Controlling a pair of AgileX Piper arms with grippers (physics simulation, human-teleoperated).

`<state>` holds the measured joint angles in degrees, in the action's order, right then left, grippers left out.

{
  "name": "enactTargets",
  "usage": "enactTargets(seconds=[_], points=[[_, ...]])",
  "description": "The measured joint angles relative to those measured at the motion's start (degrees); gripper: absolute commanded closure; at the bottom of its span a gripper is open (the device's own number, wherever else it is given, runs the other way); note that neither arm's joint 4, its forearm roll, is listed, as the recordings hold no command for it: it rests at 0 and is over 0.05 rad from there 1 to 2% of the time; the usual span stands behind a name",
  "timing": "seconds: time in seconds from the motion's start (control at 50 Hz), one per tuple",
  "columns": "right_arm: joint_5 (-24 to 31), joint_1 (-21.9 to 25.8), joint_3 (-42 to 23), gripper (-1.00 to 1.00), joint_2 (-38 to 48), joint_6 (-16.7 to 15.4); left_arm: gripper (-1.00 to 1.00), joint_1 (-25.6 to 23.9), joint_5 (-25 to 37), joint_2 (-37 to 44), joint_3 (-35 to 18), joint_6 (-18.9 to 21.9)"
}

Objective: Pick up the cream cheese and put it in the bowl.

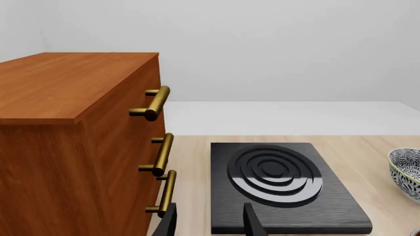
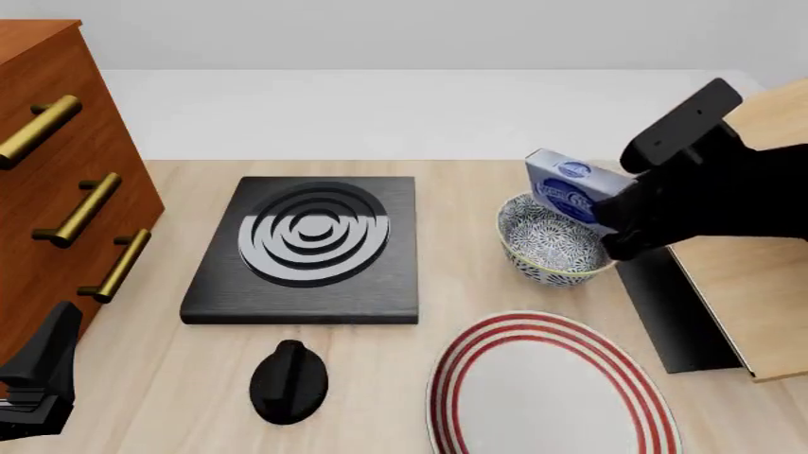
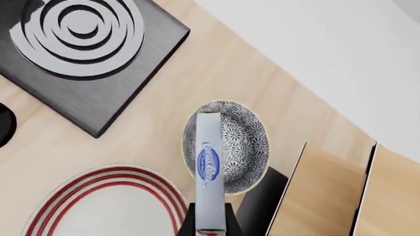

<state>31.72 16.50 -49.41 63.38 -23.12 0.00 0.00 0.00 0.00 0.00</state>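
One bowl with nothing resting inside, cheese held above it, right gripper clamped on cheese, left gripper parted, holding nothing, plate bare.

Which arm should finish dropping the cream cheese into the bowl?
Right. Its end effector already grips the cream cheese directly above the bowl, while the left end effector sits by the cabinet, across the burner.

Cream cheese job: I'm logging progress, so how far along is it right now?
Pickup looks done: the right gripper holds the cream cheese clear of the table. In hand: the box hangs over the bowl, as the right wrist view also shows. Left: lower it in and release. The left gripper sits idle near the stove plate.
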Motion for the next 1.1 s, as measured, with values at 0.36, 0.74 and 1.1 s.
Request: enactTargets(seconds=[0.36, 0.74, 1.1], points=[[-5.3, -4.5, 2.2, 1.0, 6.6, -1.4, -1.0, 0.0, 0.0, 0.0, 0.0, 0.0], [-10.2, -6.2, 3.9, 1.0, 11.4, -1.2, -1.0, 0.0, 0.0, 0.0, 0.0, 0.0], [-13.7, -6.2, 4.7, 1.0, 15.4, -0.4, -1.0, 0.0, 0.0, 0.0, 0.0, 0.0]])
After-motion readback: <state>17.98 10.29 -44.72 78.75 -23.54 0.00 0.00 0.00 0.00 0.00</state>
